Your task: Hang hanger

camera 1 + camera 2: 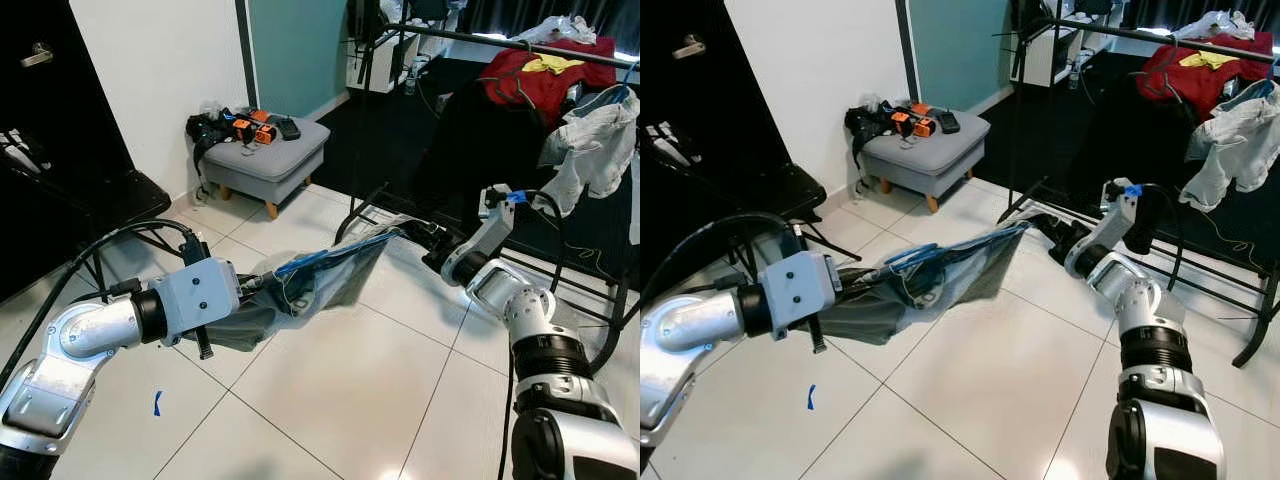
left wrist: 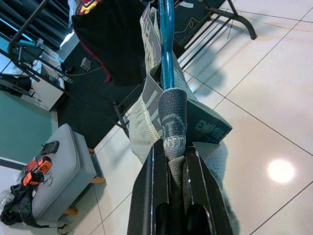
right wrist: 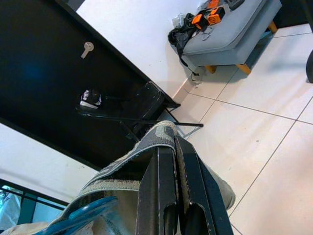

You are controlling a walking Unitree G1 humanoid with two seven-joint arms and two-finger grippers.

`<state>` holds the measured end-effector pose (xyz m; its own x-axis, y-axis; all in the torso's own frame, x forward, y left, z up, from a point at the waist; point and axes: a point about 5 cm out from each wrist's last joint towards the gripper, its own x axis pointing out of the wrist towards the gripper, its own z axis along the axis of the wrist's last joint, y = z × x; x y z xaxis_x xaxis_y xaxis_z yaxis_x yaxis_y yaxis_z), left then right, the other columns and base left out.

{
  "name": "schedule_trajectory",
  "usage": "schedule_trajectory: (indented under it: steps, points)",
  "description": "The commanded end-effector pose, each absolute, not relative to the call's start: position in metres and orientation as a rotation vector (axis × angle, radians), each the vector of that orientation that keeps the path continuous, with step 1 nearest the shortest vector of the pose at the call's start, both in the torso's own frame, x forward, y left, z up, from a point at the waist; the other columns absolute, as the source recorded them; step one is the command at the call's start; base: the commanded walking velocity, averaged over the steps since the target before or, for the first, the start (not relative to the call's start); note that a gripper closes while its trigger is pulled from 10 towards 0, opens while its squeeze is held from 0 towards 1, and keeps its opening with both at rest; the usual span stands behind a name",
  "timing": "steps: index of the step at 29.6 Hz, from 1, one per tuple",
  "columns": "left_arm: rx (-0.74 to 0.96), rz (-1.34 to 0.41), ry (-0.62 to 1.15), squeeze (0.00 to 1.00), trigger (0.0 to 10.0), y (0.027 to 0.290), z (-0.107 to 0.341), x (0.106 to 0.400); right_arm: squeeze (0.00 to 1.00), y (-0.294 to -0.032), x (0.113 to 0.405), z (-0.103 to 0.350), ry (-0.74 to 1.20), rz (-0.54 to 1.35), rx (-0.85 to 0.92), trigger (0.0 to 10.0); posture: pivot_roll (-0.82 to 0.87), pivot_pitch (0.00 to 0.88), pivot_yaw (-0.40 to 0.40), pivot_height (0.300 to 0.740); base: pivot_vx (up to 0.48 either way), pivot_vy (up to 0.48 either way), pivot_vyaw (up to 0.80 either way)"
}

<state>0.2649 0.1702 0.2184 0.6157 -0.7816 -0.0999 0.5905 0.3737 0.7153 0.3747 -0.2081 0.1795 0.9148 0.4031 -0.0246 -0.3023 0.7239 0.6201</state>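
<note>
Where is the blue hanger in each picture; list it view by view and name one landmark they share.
Left eye view: blue hanger inside the grey garment, stretched between both grippers.
Right eye view: same place, centre-left.
Left wrist view: a blue bar running away from the left gripper.
Right wrist view: a blue curve beside the right gripper.
Shared landmark: the grey footstool.

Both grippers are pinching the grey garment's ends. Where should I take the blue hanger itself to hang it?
Probably on the bare blue hanger bar showing above the grey garment between left gripper and right gripper, approached from above; elsewhere cloth wraps it. Its hook isn't visible.
</note>
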Motion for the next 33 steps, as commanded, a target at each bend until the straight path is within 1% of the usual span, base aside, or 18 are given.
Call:
schedule_trajectory:
  steps: [1,3,7,9,11,14,17,20,23,27,33]
  points:
    - [0.773,-0.957,-0.244,0.00,10.0,0.170,0.215,0.258,0.00,-0.209,0.374,0.174,0.175,0.381,0.638,0.0,-0.06,0.044,0.028,0.740,0.000,0.000,0.00]
    - [0.773,-0.957,-0.244,0.00,10.0,0.170,0.215,0.258,0.00,-0.209,0.374,0.174,0.175,0.381,0.638,0.0,-0.06,0.044,0.028,0.740,0.000,0.000,0.00]
    - [0.661,-1.037,-0.234,0.00,10.0,0.169,0.218,0.249,0.00,-0.208,0.375,0.173,0.179,0.380,0.632,0.0,-0.06,0.043,0.022,0.740,0.000,0.000,0.00]
    - [0.661,-1.037,-0.234,0.00,10.0,0.169,0.218,0.249,0.00,-0.208,0.375,0.173,0.179,0.380,0.632,0.0,-0.06,0.043,0.022,0.740,0.000,0.000,0.00]
    - [0.589,-1.077,-0.233,0.00,10.0,0.168,0.220,0.244,0.00,-0.209,0.375,0.174,0.180,0.377,0.628,0.0,-0.06,0.042,0.022,0.740,0.000,0.000,0.00]
    - [0.583,-1.079,-0.234,0.00,10.0,0.167,0.220,0.244,0.00,-0.209,0.375,0.174,0.180,0.377,0.627,0.0,-0.06,0.042,0.022,0.740,0.000,0.000,0.00]
    - [0.613,-1.050,-0.234,0.00,10.0,0.170,0.221,0.247,0.00,-0.209,0.375,0.174,0.178,0.377,0.625,0.0,-0.06,0.042,0.022,0.740,0.000,0.000,0.00]
    - [0.719,-0.955,-0.177,0.00,10.0,0.180,0.213,0.259,0.00,-0.209,0.375,0.176,0.171,0.382,0.624,0.0,-0.07,0.040,0.024,0.740,0.000,0.000,0.00]
    - [0.756,-0.952,-0.136,0.00,10.0,0.185,0.209,0.260,0.00,-0.210,0.375,0.177,0.169,0.382,0.622,0.0,-0.07,0.040,0.023,0.740,0.000,0.000,0.00]
    - [0.789,-0.933,-0.100,0.00,10.0,0.189,0.206,0.261,0.00,-0.211,0.375,0.179,0.164,0.383,0.621,0.0,-0.07,0.038,0.025,0.740,0.000,0.000,0.00]
    - [0.802,-0.906,-0.094,0.00,10.0,0.190,0.205,0.263,0.00,-0.212,0.375,0.181,0.159,0.386,0.623,0.0,-0.07,0.041,0.024,0.740,0.000,0.000,0.00]
